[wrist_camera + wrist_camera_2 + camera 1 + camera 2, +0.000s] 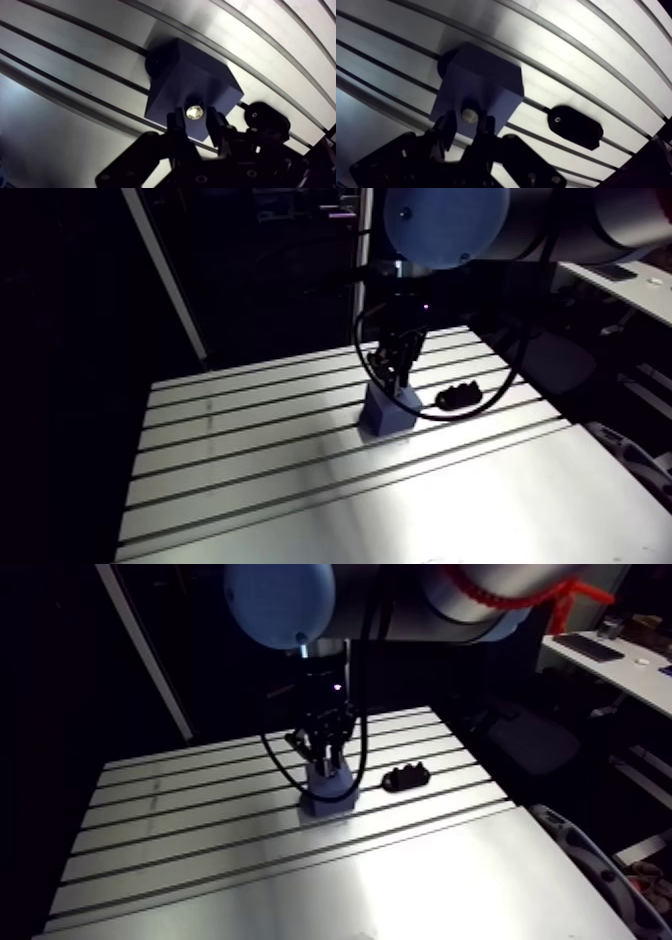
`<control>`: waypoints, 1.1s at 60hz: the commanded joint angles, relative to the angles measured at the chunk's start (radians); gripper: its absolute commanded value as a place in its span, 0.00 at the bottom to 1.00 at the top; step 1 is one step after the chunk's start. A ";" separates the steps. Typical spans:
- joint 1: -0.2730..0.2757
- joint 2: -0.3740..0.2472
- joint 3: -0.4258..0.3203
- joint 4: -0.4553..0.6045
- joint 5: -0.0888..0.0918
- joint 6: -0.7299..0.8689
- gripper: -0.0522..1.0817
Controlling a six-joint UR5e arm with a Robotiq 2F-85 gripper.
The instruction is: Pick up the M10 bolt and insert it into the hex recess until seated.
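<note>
Surface (250, 488): slotted aluminium with parallel slots running across it, bare metal lit brightest toward the near edge. Blue block (385, 416) stands mid-surface, straddling a slot. In the arm view the gripper (194, 117) comes straight down onto it, tips at the block's top.

Wrist view: bolt (194, 112) is between the two fingers (176, 120), shiny head facing the camera. It sits over the block's top face, near the edge closest to the gripper. The fingers are on both sides of the head, not pinching it. Can't tell how deep the shank sits, and the head hides the recess.

Right of the block and apart from it, a small black part (460, 396) lies on the surface across a slot.
</note>
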 commanded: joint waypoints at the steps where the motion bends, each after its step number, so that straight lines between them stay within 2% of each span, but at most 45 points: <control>1: 0.000 -0.003 0.006 -0.003 -0.009 -0.014 0.05; 16: -0.003 -0.009 0.001 -0.014 -0.010 -0.013 0.05; 25: -0.002 -0.026 0.003 -0.017 -0.002 0.001 0.06; 31: -0.002 -0.029 -0.001 -0.014 0.006 0.010 0.12; 33: -0.003 -0.034 -0.005 -0.013 0.006 0.040 0.18; 36: -0.003 -0.037 -0.003 -0.013 0.006 0.059 0.19; 38: -0.003 -0.040 -0.005 -0.011 0.006 0.107 0.31; 39: -0.003 -0.040 -0.005 -0.011 0.006 0.107 0.31; 40: -0.003 -0.041 -0.002 -0.011 0.006 0.137 0.37; 41: -0.003 -0.041 -0.002 -0.011 0.006 0.137 0.37; 43: -0.003 -0.046 0.000 -0.010 0.008 0.200 0.55; 44: -0.003 -0.046 0.000 -0.010 0.008 0.200 0.55; 45: -0.003 -0.046 0.001 -0.010 0.008 0.228 0.64; 46: -0.003 -0.046 0.001 -0.010 0.008 0.228 0.64; 47: -0.003 -0.046 0.003 -0.011 0.009 0.252 0.73; 48: -0.003 -0.046 0.003 -0.011 0.009 0.252 0.73; 49: -0.006 -0.046 0.002 -0.011 0.011 0.272 0.82; 50: -0.006 -0.046 0.002 -0.011 0.011 0.272 0.82; 51: -0.009 -0.046 0.003 -0.013 0.012 0.285 0.87; 55: -0.010 -0.046 0.001 -0.013 0.018 0.301 0.94; 66: -0.015 -0.045 -0.003 -0.007 0.041 0.367 0.98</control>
